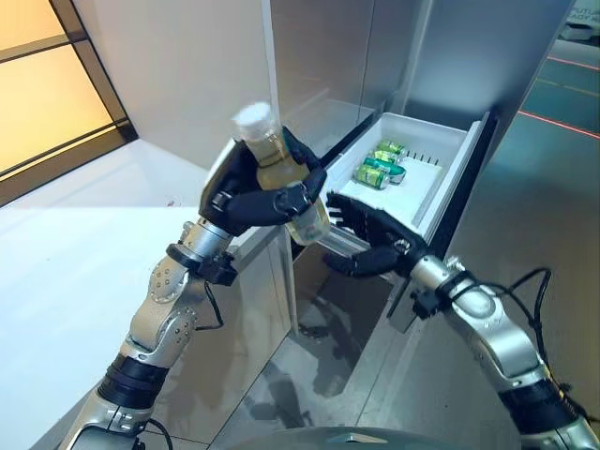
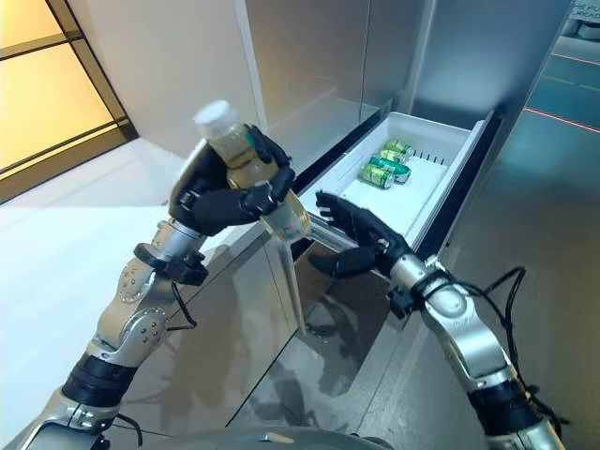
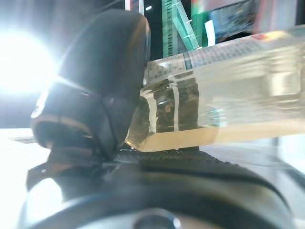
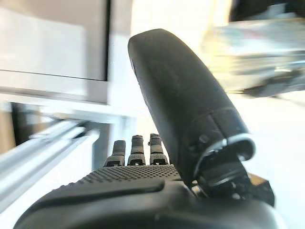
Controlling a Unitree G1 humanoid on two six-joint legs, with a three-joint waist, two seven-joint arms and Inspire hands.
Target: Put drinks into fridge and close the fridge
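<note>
A clear plastic bottle of pale yellow drink with a white cap [image 1: 272, 159] is clasped in the curled fingers of the left hand [image 1: 246, 192], raised before the near left corner of the open white fridge drawer [image 1: 441, 183]. Green cans [image 1: 380, 164] are laid toward the drawer's far edge. The right hand [image 1: 370, 234] is held with fingers spread at the drawer's near edge. A grey polished floor [image 1: 525, 206] is seen alongside.

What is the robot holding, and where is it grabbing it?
The left robot hand grips a bottle round its middle. The right robot hand holds nothing.
</note>
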